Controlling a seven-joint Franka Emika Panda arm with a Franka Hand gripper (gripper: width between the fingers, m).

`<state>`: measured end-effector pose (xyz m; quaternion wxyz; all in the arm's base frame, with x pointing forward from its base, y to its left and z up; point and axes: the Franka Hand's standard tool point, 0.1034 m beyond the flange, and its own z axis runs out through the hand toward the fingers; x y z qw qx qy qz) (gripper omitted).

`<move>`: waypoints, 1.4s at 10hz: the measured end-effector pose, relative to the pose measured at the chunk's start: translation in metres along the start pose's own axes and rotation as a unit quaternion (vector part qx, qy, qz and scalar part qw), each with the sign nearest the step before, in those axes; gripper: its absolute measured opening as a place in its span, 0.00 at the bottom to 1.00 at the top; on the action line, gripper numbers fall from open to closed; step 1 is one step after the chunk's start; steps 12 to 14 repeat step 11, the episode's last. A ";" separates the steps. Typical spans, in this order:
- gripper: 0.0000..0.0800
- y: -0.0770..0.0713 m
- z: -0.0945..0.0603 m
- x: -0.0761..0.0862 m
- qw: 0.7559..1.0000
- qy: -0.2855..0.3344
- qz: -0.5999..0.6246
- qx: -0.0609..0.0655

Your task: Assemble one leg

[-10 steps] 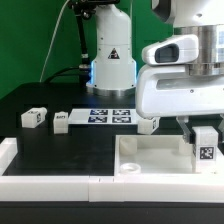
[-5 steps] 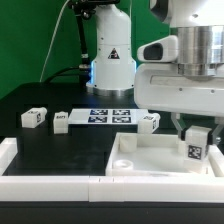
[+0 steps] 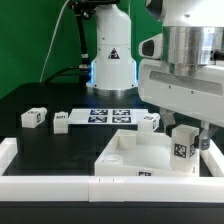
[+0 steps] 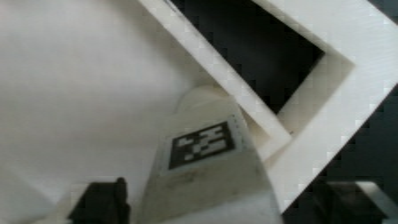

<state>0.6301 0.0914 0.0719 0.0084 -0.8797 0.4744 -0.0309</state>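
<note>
Wrist view: pincer (image 4: 228,205) part open around a leg (image 4: 214,150), tag face showing, resting on the white square panel (image 4: 71,90). Exterior view: same leg (image 3: 183,143) on the tilted panel's (image 3: 130,155) right side; farther back, three loose legs (image 3: 33,117) on the black counter (image 3: 60,145) beside the marker board (image 3: 112,115).

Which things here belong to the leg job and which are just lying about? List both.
Job in hand:
- the leg at the gripper, on the white panel
- spare legs on the table

Lying about:
- the marker board
- the white border rail in front
</note>
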 end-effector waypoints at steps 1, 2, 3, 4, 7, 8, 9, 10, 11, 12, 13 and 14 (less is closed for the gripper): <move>0.76 0.000 0.000 0.000 1.000 0.000 0.000 0.000; 0.76 0.000 0.000 0.000 1.000 0.000 0.000 0.000; 0.80 0.000 0.000 0.000 1.000 0.000 0.000 0.000; 0.81 0.000 0.000 0.000 1.000 0.000 0.000 0.000; 0.81 0.000 0.000 0.000 1.000 0.000 0.000 0.000; 0.81 0.000 0.000 0.000 1.000 0.000 0.000 0.000; 0.81 0.000 0.000 0.000 1.000 0.000 0.000 0.000; 0.81 0.000 0.000 0.000 1.000 0.000 0.000 0.000; 0.81 0.000 0.000 0.000 1.000 0.000 0.000 0.000; 0.81 0.000 0.000 0.000 1.000 0.000 0.000 0.000; 0.81 0.000 0.000 0.000 1.000 0.000 0.000 0.000; 0.81 0.000 0.000 0.000 1.000 0.000 0.000 0.000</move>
